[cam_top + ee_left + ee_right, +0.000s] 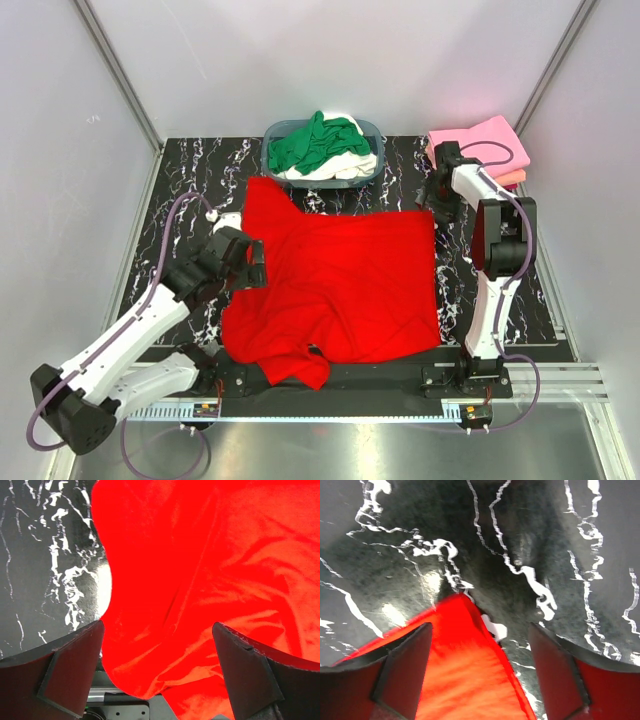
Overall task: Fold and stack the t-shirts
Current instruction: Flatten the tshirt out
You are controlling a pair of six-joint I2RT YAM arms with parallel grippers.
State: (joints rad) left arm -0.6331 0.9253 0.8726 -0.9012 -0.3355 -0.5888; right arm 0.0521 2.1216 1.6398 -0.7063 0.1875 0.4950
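One red shirt [340, 285] lies spread over the middle of the table [200, 165], mostly flat, rumpled at its near-left part, with one flap reaching toward the basket [268, 152]. A small dark spot [314, 350] shows on the shirt near its near edge, too small to tell what it is

One basket at the far edge holds one green shirt [310, 145] bunched on top of white shirt [350, 165] fabric; how many white ones I cannot tell. At the far right corner is a folded stack of three: pink shirt [490, 140] on top, salmon shirt [512, 178] edge showing under it, a dark red one at the bottom

Two arms. The left gripper [255, 265] is at the left edge of the red shirt. In the left wrist view its jaws are spread wide, fingers [70, 672] well apart, red cloth [210, 570] between and below them, nothing pinched, bare table [45, 555] to the left

The right gripper [437, 205] sits at the far right corner of the red shirt, near the stack. In the right wrist view its jaws are spread too, fingers [560, 675] apart, with the pointed red corner [465, 665] lying flat on the table [520, 530] between them, not gripped
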